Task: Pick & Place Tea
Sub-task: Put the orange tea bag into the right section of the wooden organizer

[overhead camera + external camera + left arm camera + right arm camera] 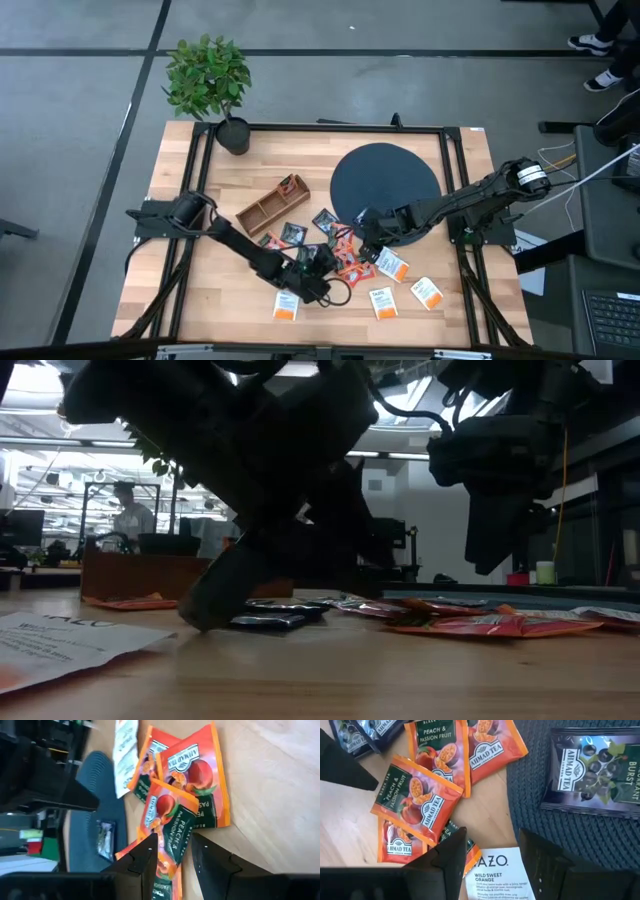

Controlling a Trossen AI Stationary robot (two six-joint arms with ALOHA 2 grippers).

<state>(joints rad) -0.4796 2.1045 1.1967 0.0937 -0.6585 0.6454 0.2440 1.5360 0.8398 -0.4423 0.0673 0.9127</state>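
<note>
Orange sachet [167, 827] | between left end effector [172, 852] fingers | on table

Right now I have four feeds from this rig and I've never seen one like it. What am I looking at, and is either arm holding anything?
Two dark robot arms work at a wooden table. One picture looks straight down, one looks level across the tabletop, and two come from the arms' wrists. Small flat tea sachets lie scattered beside a large dark round mat and a brown wooden divided box. The left pincer is down over a red-orange peach sachet, which lies between its fingers; whether it is gripped I cannot tell. The right pincer hangs open over the pile, empty.
</note>
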